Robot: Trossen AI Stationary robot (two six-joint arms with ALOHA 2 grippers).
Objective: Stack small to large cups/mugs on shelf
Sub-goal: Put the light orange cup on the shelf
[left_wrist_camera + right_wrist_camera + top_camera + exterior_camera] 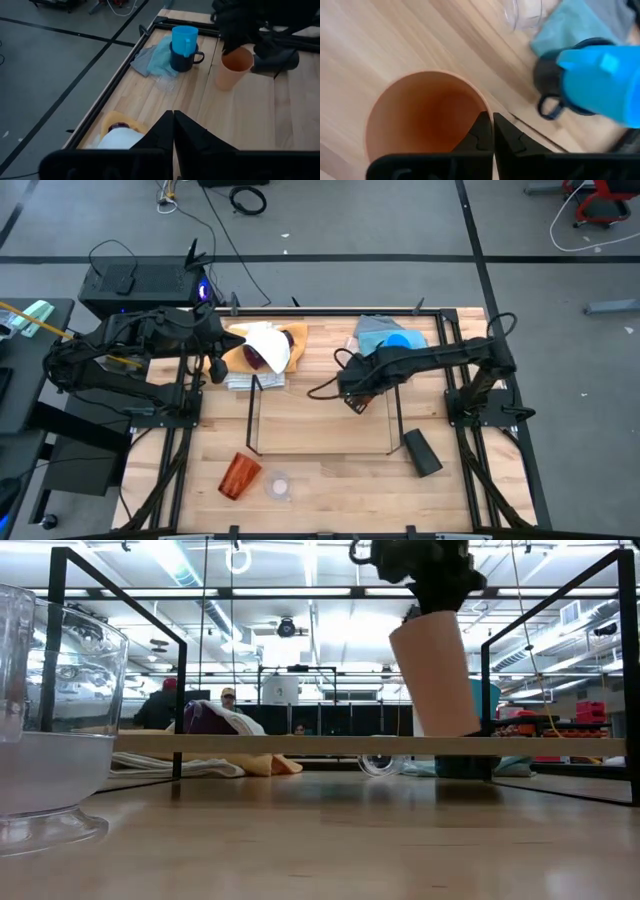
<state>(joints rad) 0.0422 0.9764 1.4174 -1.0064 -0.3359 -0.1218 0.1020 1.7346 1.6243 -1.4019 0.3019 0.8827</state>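
My right gripper (pixel 352 398) is over the right part of the black wire shelf (pixel 250 415), shut on the small orange cup (pixel 435 680). The cup also shows in the left wrist view (pixel 234 70). My left gripper (pixel 214 368) is shut and empty at the table's left, beside a heap of cloths with the purple tumbler (pixel 268 358) lying in it. The light-blue mug (pixel 184 39) stands inside the navy mug (pixel 182 59) at the far right. The amber tumbler (pixel 238 476) lies on its side near the front edge, next to a clear cup (pixel 278 486). The black cup (pixel 422 452) lies at the front right. My right gripper holds the small orange cup by its rim (pixel 482 107), one finger inside the cup and one outside. The fingers come from above, pointing down. The cup hangs mouth up, slightly tilted, below the gripper. Whether its bottom (pixel 447 730) touches the shelf's base I cannot tell.
Yellow and white cloths (pixel 262 340) lie at the far left of the table, and a blue cloth (pixel 372 330) lies under the two mugs. Another clear cup (pixel 522 12) lies on its side near the mugs. Black frame bars run along the table's edges. People show in the room behind.
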